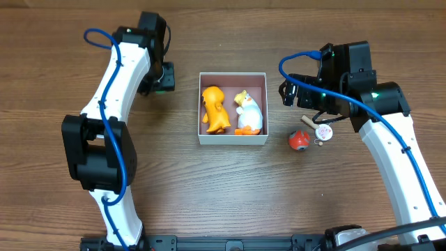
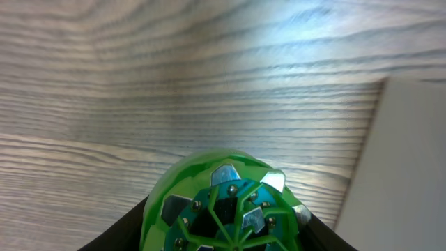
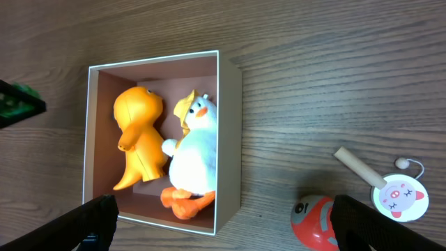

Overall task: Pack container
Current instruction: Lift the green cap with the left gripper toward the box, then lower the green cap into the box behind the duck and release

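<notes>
A green ball (image 2: 223,202) is clamped in the left gripper (image 1: 163,79); the container (image 1: 233,139) is set just to its right on the bench (image 1: 230,195); the right gripper (image 1: 288,92) is spread wide, empty.

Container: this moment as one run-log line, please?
container: orange dinosaur, white duck inside | left jaws: shut on green ball | right jaws: open | red toy, pig rattle: outside

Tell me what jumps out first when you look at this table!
The bright orange dinosaur and the white duck lying side by side in the container in the middle. Then the green ball gripped in the left pincer, left of the container, and a red round toy lying on the table to its right.
</notes>
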Robot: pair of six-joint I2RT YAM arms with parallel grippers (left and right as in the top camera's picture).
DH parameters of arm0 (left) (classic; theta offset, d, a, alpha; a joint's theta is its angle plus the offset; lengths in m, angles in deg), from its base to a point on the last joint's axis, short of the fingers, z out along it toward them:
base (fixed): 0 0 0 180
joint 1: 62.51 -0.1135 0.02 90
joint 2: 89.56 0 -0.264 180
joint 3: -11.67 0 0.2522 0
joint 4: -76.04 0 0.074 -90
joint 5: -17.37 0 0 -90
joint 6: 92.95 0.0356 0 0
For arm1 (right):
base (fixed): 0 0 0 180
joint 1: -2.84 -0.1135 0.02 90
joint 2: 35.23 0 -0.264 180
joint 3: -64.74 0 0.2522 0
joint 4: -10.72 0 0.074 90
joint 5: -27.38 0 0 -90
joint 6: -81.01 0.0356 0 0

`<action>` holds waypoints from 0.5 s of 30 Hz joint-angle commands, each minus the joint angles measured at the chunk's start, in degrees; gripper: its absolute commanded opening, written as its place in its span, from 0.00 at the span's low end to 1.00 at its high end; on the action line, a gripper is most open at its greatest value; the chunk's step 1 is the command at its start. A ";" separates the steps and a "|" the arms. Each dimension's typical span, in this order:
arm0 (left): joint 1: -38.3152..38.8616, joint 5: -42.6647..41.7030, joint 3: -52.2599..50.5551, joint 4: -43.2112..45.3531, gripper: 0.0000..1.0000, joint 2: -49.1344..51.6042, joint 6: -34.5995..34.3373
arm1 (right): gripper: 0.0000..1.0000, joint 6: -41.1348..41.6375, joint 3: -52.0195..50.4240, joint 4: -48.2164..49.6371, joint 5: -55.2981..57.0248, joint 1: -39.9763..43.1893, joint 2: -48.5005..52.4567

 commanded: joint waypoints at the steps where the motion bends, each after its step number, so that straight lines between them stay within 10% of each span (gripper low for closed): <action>1: 3.41 -0.50 5.66 -1.84 0.48 -0.11 0.70 | 1.00 0.09 1.46 0.28 -0.26 -0.33 -0.04; 15: 16.02 -7.74 15.19 -1.40 0.49 -0.11 -3.37 | 1.00 0.09 1.46 0.31 -0.26 -0.33 -0.04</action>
